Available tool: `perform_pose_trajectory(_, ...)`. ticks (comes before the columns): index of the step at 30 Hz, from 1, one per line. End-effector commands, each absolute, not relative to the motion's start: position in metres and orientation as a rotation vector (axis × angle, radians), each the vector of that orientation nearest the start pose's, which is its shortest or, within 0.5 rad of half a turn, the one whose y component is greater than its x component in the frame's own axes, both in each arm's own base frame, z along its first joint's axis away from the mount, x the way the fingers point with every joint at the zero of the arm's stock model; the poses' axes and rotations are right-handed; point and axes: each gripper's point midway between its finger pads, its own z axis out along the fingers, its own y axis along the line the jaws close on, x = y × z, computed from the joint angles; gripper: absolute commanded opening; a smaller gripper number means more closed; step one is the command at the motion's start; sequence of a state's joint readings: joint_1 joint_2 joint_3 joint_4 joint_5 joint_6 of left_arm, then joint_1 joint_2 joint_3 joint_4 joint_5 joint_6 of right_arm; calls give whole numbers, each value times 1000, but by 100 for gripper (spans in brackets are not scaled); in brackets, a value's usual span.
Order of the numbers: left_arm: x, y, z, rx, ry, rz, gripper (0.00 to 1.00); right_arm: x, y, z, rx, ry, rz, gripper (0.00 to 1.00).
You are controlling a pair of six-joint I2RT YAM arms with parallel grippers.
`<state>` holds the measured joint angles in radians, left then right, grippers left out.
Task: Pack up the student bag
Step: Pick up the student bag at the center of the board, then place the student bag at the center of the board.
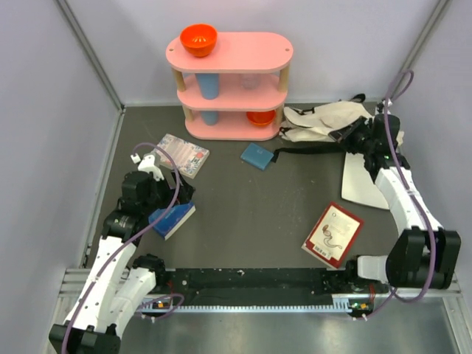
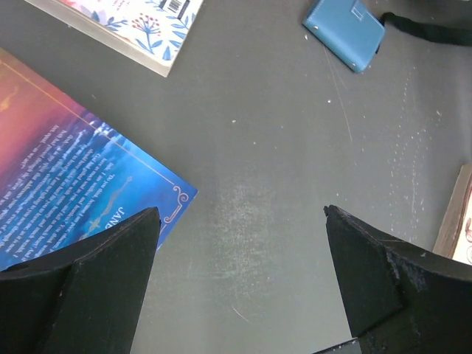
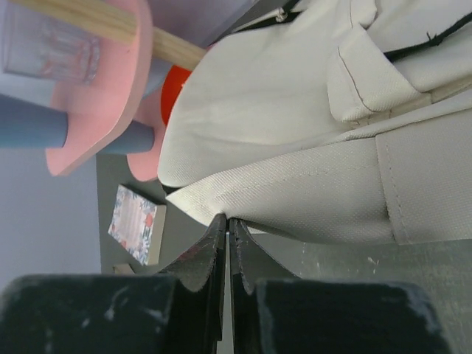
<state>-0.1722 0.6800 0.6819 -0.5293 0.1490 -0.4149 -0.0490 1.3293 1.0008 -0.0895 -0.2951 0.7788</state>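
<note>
Student bag slumped at the far right, just right of the pink shelf. Right gripper closed tight with its tips at the bag's lower hem (cloth caught or merely touched: cannot tell). Confirm that pinch before lifting, then raise slowly to open the mouth rather than drag the bag. Left gripper spread wide over the blue book, near left. Set the 2 fingers astride its edge before closing.
</note>
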Motion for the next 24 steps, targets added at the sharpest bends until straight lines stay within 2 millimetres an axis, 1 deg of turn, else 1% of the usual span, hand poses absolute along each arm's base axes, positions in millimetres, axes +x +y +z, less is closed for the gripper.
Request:
perform_pose_trajectory(1, 246, -94, 194, -96, 2084, -554, 99, 368, 72, 283, 424, 1888, 797, 0)
perform_pose_trajectory(2, 246, -95, 195, -95, 2081, -554, 99, 351, 79, 290, 384, 1874, 831, 0)
perform_pose_trajectory(4, 246, -95, 195, -97, 2077, -556, 99, 332, 85, 288, 373, 1881, 869, 0)
perform_pose_trajectory(5, 246, -95, 195, -96, 2077, -556, 99, 314, 94, 290, 321, 1876, 919, 0)
perform_pose_trajectory(7, 247, -95, 196, -95, 2071, -557, 99, 297, 101, 286, 295, 1903, 957, 0)
perform_pose_trajectory(8, 247, -95, 196, -94, 2069, -560, 99, 288, 105, 280, 297, 1922, 990, 0)
perform_pose_trajectory(9, 247, -96, 196, -93, 2068, -563, 99, 277, 110, 284, 271, 1906, 1023, 0)
perform_pose_trajectory(10, 247, -96, 197, -91, 2067, -566, 99, 269, 116, 280, 249, 1919, 1062, 0)
perform_pose_trajectory(11, 248, -96, 196, -93, 2071, -564, 99, 259, 124, 283, 201, 1921, 1120, 0)
perform_pose_trajectory(13, 248, -96, 196, -96, 2073, -563, 99, 244, 131, 287, 156, 1917, 1167, 0)
perform_pose_trajectory(14, 248, -96, 196, -95, 2071, -563, 99, 234, 139, 289, 107, 1924, 1213, 0)
perform_pose_trajectory(16, 250, -96, 199, -95, 2062, -563, 99, 220, 150, 295, 24, 1929, 1261, 0)
perform_pose_trajectory(17, 250, -96, 198, -96, 2062, -561, 99, 210, 161, 294, -33, 1948, 1300, 0)
perform_pose_trajectory(19, 250, -96, 200, -92, 2053, -568, 99, 199, 174, 294, -102, 1964, 1344, 0)
perform_pose_trajectory(20, 250, -97, 201, -89, 2050, -573, 99, 188, 188, 296, -179, 1966, 1385, 0)
perform_pose_trajectory(21, 249, -98, 201, -84, 2049, -581, 99, 184, 193, 296, -204, 1969, 1394, 0)
perform_pose_trajectory(22, 249, -99, 202, -81, 2048, -581, 99, 181, 198, 301, -237, 1958, 1396, 0)
perform_pose_trajectory(24, 248, -99, 202, -80, 2045, -586, 99, 165, 213, 307, -346, 1938, 1438, 0)
